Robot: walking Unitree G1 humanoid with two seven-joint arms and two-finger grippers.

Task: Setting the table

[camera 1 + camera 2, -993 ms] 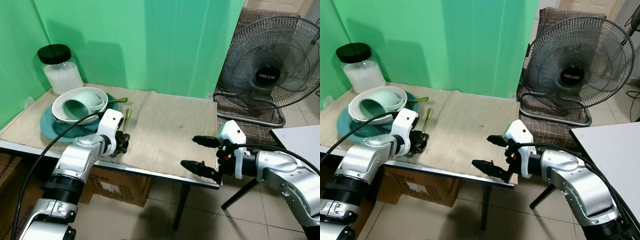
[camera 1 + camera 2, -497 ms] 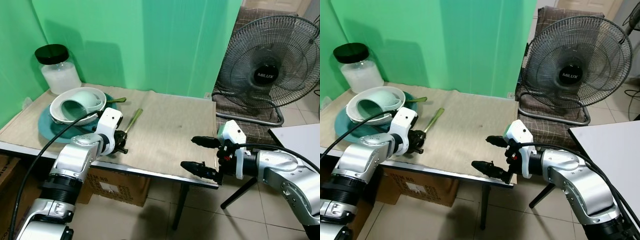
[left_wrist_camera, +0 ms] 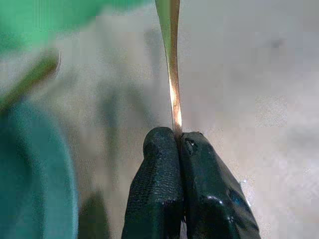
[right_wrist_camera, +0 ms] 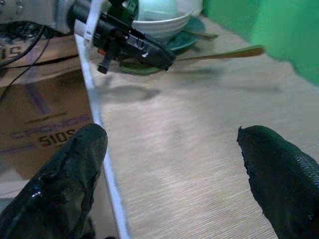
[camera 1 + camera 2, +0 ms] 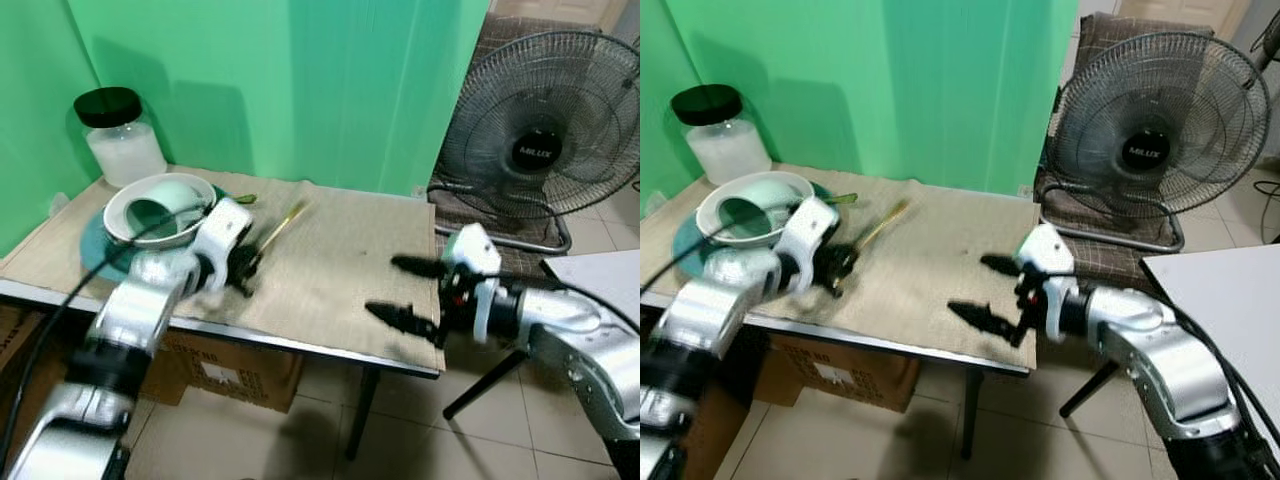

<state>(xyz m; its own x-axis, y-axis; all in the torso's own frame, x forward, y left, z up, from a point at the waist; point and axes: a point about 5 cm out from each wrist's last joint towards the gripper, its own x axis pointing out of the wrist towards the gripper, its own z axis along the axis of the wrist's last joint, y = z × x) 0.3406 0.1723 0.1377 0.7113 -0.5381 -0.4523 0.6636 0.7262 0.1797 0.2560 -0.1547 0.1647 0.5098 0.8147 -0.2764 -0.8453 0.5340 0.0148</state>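
left gripper (image 3: 177, 144) fingers clenched on spoon (image 5: 280, 222) | spoon now lifted off worktop (image 5: 340, 270), swung right from beside plate (image 5: 95, 245) since 1 s ago | right gripper (image 5: 412, 292) fingers spread, hovering | step: carrying spoon to place setting

Black standing fan (image 5: 540, 150) on a checked chair (image 5: 1110, 250), black-lidded jar (image 5: 120, 135), cardboard box (image 5: 830, 375)
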